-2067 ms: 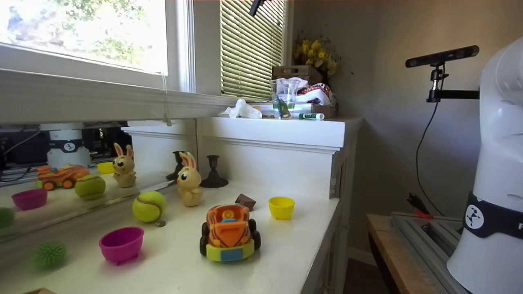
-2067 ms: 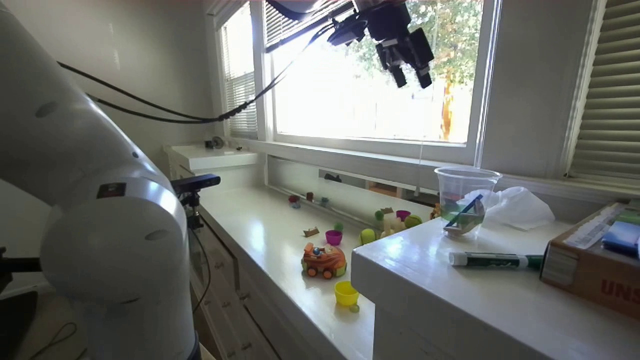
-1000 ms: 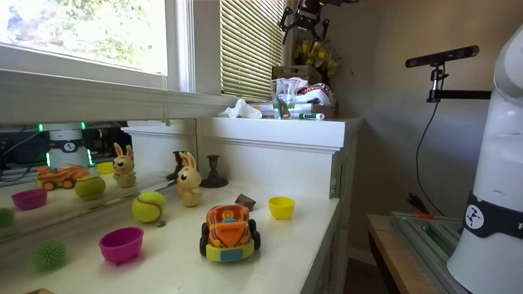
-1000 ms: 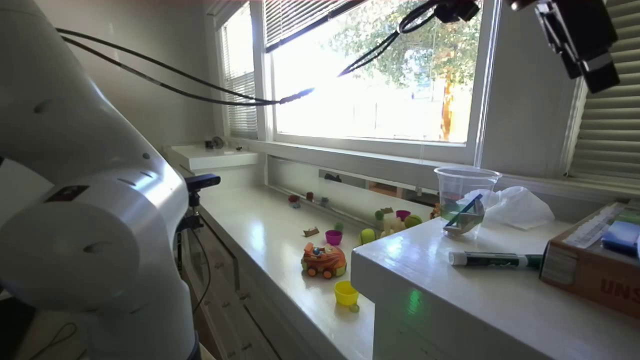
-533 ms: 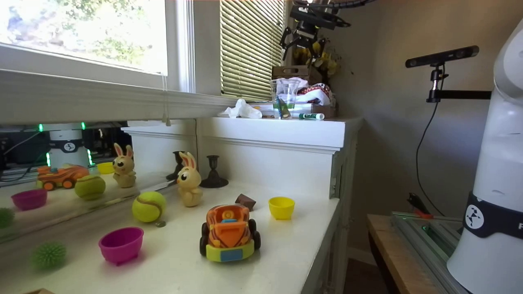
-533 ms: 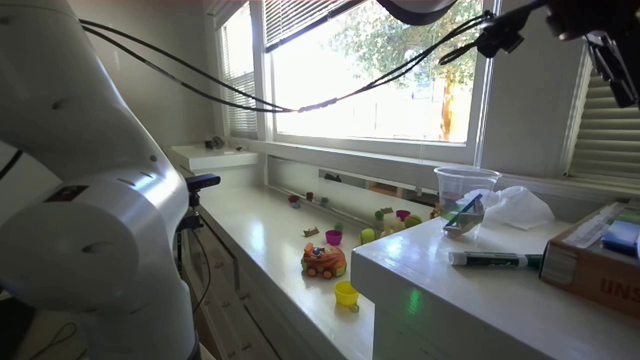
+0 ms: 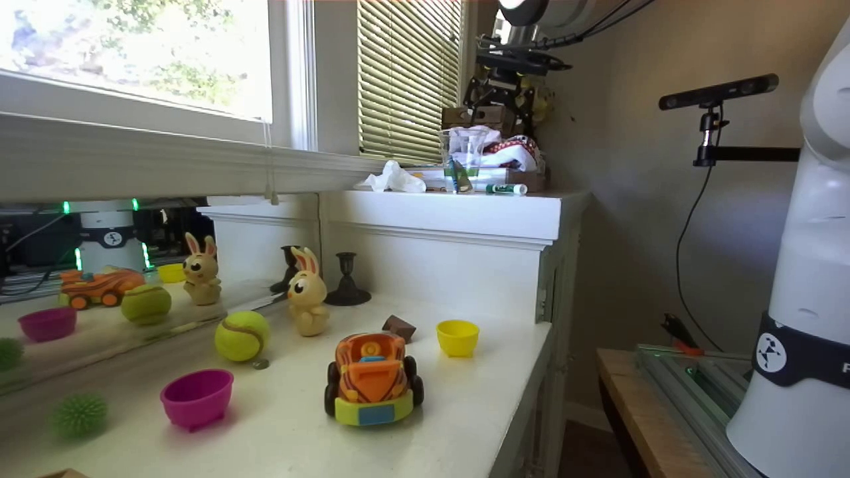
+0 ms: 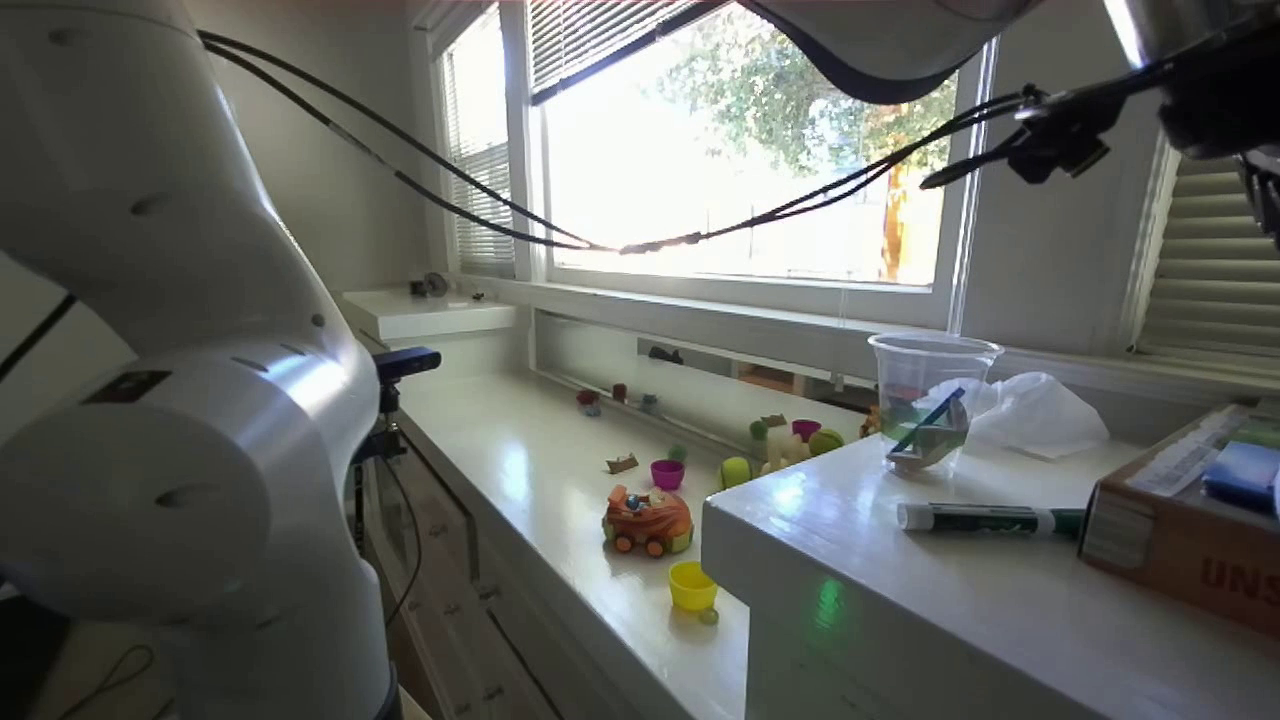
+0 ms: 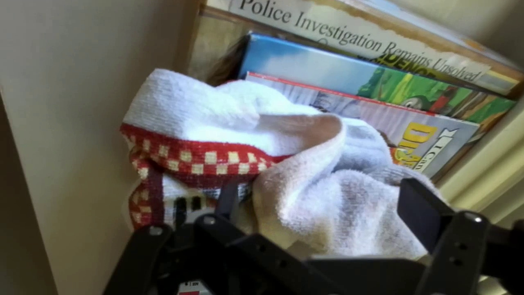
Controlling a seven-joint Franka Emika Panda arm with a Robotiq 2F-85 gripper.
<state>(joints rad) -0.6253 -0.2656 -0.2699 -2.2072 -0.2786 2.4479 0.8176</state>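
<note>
Wrist view: my claw (image 9: 325, 205) stands wide with nothing in it, its black fingers (image 9: 425, 213) spread over a crumpled white towel (image 9: 229, 110) with a red checked band; a thick fold of the towel lies between them. I cannot tell whether the tips touch the towel. I judge it best to come straight down over that fold, deep enough to catch more than its surface before closing, and clear of the picture books (image 9: 303, 61) along the towel's upper edge here. In an exterior view, a clear cup (image 7: 473, 159) and a green marker (image 7: 507, 189) sit in front of the towel; my wrist view shows neither. From there, I cannot make out the fold or the books' covers.
</note>
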